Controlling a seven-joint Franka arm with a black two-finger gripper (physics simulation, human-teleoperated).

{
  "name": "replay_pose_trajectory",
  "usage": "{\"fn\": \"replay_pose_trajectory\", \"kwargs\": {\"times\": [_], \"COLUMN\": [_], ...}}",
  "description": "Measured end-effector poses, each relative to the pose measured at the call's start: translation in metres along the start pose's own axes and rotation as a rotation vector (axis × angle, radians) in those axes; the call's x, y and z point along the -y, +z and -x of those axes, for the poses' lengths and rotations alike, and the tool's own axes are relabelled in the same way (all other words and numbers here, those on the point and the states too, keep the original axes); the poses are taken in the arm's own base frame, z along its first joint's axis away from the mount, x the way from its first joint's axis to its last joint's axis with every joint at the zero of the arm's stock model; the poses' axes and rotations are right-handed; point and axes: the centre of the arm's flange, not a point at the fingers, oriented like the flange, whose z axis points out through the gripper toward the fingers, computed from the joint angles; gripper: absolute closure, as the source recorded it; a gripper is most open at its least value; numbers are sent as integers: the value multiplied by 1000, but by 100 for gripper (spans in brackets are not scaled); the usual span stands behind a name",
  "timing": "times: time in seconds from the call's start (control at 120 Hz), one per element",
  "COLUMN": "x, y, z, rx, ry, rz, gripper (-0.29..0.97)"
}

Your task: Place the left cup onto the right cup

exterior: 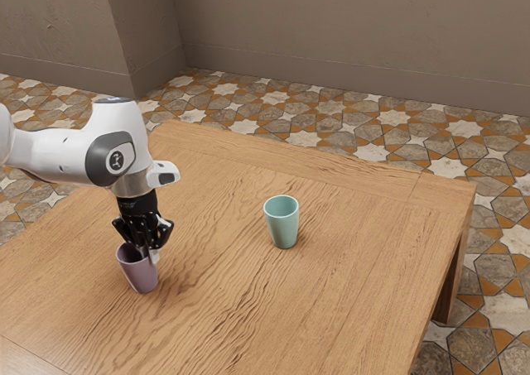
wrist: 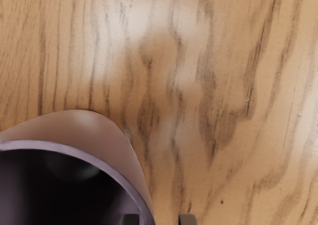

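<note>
Two tapered cups upright on a wooden desk (exterior: 348,284), well apart, end effector (exterior: 144,244) down at the rim of the mauve cup (exterior: 138,271).
Mauve cup toward the exterior view's left: smooth, wider at the mouth, dark purple inside. Like-shaped teal cup (exterior: 281,221) toward the right, near mid-desk. End effector apart, straddling the mauve wall; in the wrist view, one fingertip (wrist: 188,219) outside the wall with bare wood between, the other inside.
</note>
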Motion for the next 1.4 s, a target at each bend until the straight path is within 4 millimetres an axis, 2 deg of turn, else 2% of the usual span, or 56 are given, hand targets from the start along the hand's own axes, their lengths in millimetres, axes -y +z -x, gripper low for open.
{"fn": "replay_pose_trajectory", "kwargs": {"times": [0.383,0.733,0.9,1.242,1.4], "x": [0,1,-1,-11,-24], "y": [3,3,-3,-50,-70], "z": [0,0,2,16,17], "rx": [6,6,-3,-79,-104], "ry": [-14,-38,-43,-28,-8], "rz": [-4,-6,-6,-14,-17], "gripper": [79,79,79,79,79]}}
